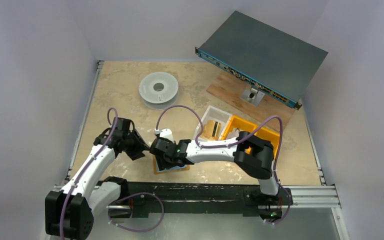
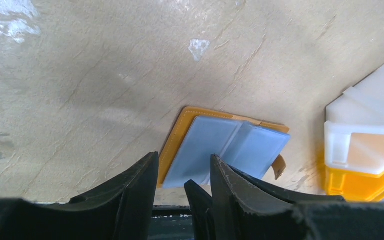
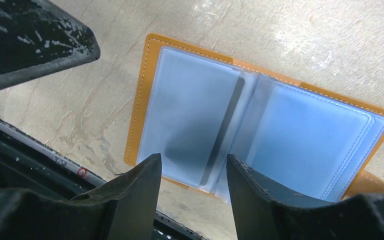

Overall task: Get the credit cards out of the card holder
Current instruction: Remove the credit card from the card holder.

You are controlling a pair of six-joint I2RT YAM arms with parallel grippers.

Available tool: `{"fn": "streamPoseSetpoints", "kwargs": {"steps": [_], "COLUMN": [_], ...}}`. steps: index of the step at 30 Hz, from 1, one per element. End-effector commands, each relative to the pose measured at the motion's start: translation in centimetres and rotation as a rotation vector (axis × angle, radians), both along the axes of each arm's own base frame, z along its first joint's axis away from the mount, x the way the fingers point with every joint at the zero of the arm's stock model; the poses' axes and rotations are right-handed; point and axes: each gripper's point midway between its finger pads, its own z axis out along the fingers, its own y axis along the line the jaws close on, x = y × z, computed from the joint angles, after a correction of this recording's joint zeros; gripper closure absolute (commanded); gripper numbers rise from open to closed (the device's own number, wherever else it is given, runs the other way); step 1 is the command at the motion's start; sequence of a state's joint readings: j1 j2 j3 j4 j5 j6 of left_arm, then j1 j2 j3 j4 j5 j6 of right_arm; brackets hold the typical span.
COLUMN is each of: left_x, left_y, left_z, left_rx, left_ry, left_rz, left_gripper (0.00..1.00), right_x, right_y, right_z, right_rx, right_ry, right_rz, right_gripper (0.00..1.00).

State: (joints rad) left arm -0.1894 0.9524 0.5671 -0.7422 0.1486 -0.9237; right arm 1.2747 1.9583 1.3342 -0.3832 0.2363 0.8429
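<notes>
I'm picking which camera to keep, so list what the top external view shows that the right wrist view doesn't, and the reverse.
Only top external: both arms in full, a white spool, a grey metal panel on a wooden board, an orange bin and a white bin.
Only right wrist: the blue-tinted clear sleeves, the stitched border, and a dark stripe in the left sleeve.
Both: the card holder lying open on the table, with the right claw above it, jaws apart, holding nothing.
</notes>
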Motion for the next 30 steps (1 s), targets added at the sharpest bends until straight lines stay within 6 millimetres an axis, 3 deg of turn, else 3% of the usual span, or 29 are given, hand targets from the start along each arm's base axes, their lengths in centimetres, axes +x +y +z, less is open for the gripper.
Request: {"fn": "streamPoseSetpoints", "kwargs": {"steps": [1, 7, 18, 23, 28, 30], "left_x": [1.1, 1.4, 1.2, 0.9, 0.5, 0.4], "left_y": [-0.3, -0.2, -0.6, -0.9, -1.2, -1.4], "left_z": [1.3, 1.2, 0.3, -0.2, -0.9, -1.1], "left_rx": [-0.074, -0.095, -0.122, -0.135, -0.148, -0.160], "left_ry": [-0.023, -0.028, -0.018, -0.008, 0.005, 0.007], "left_rz": [-0.039, -0.035, -0.048, -0.061, -0.082, -0.096], "left_gripper": [0.58, 0.58, 0.58, 0.58, 0.58, 0.59], "right_x": [1.4, 1.3, 0.3, -0.8, -1.1, -1.1], "right_y": [0.3, 0.5, 1.0, 0.2, -1.3, -1.5], "right_z": [1.8, 1.6, -1.7, -3.8, -5.0, -5.2], "right_rx": [-0.063, -0.120, -0.189, -0.182, -0.122, -0.083], "right_ry": [-0.118, -0.157, -0.112, -0.038, 0.050, 0.086], "right_rz": [-0.018, -0.007, 0.038, 0.049, 0.019, 0.016], "right_gripper": [0.49, 0.47, 0.45, 0.56, 0.76, 0.79]}}
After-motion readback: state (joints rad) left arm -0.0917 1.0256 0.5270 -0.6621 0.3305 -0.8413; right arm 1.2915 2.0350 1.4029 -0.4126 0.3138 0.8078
